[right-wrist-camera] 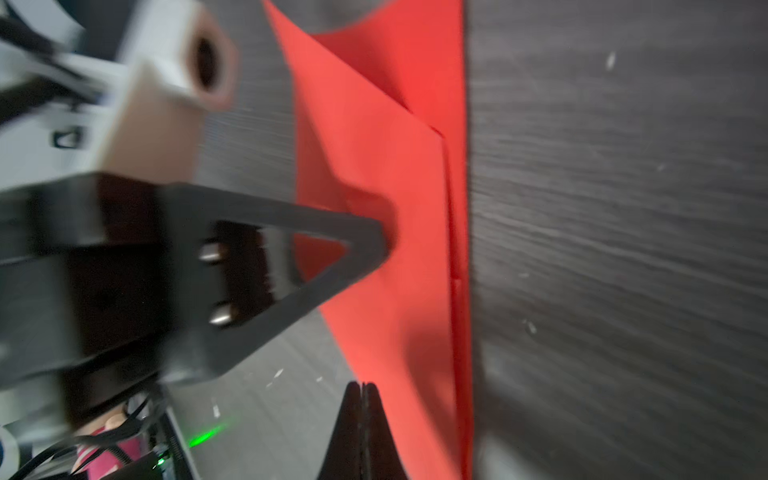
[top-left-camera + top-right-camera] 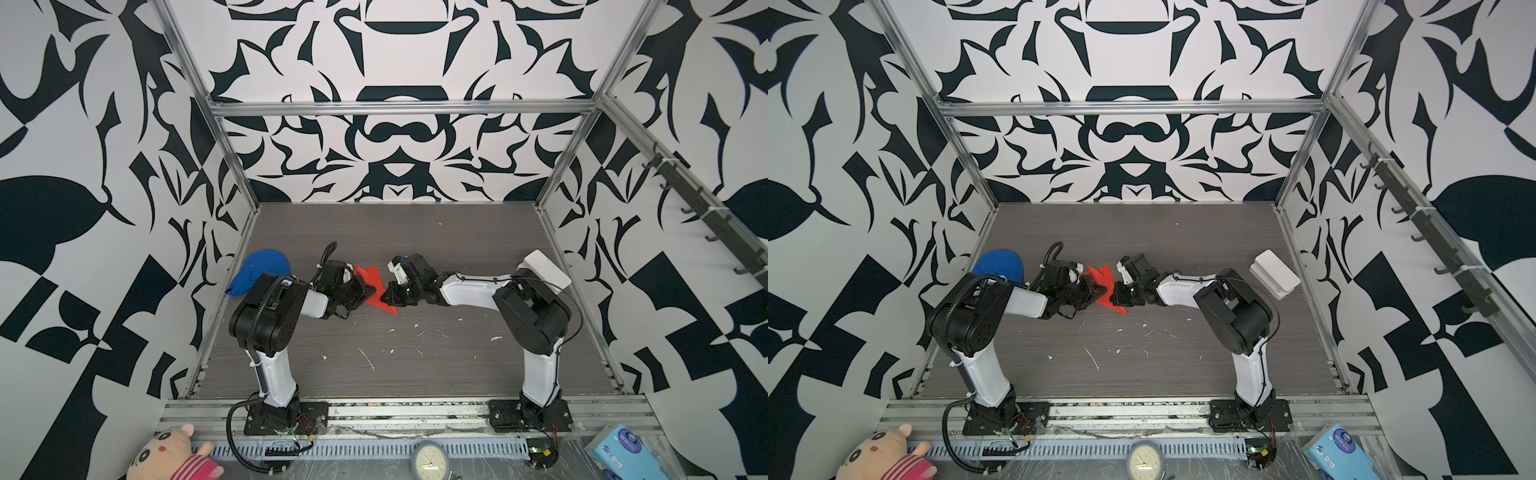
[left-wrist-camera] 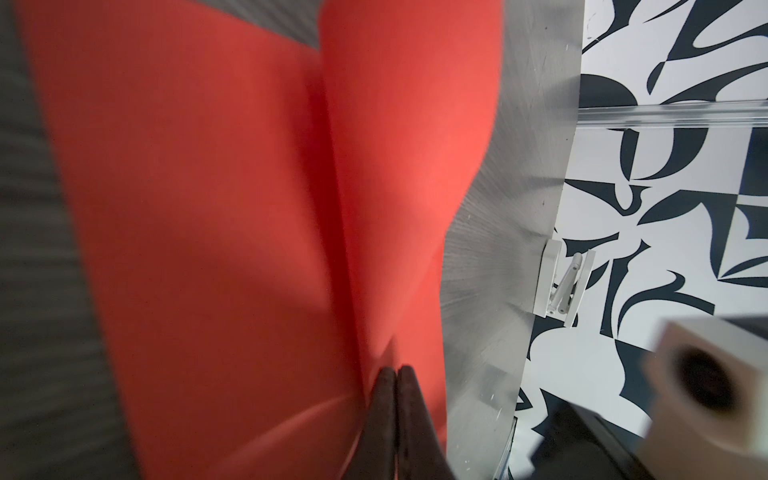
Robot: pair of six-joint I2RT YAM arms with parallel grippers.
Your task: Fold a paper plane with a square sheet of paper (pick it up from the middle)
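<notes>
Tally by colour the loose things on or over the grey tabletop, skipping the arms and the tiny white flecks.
Red: 1, folded red paper sheet
Blue: 1, blue cloth cap
White: 1, white plastic box
Total: 3

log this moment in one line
paper: part-folded, pointed, between grippers | left gripper: shut on paper fold | right gripper: shut, tips at paper edge, grip unclear
</notes>
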